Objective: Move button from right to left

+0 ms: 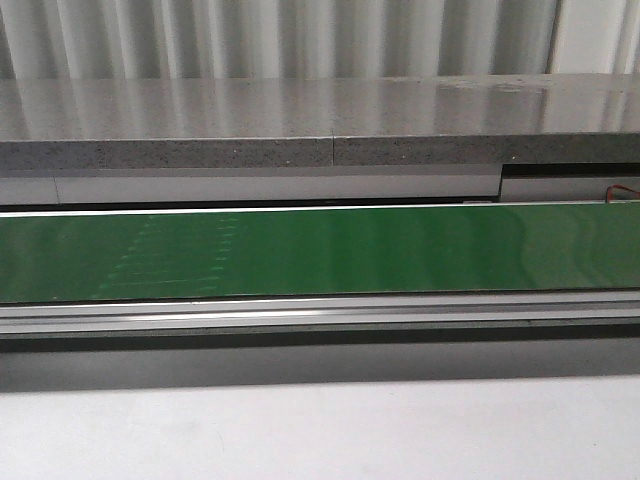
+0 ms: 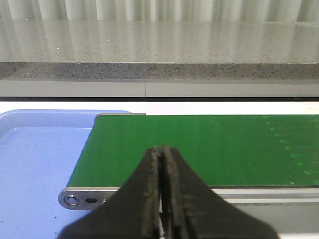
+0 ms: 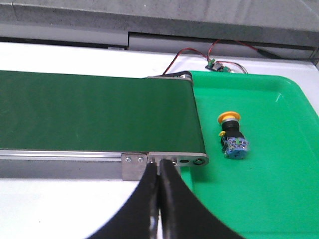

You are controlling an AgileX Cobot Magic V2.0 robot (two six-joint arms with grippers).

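Conveyor belt (image 1: 320, 250) — long, green, bare along its top — spans the front view beneath a grey speckled counter (image 1: 300, 120). At one end of the belt sits a green tray (image 3: 279, 189), at the other a blue tray (image 2: 35, 164). Button (image 3: 231, 133) lies on its side in the green tray, just beside the belt's end roller, yellow cap away from the camera. Left gripper (image 2: 161, 199) and right gripper (image 3: 158, 199) both hang with fingers pressed together — neither holds anything.
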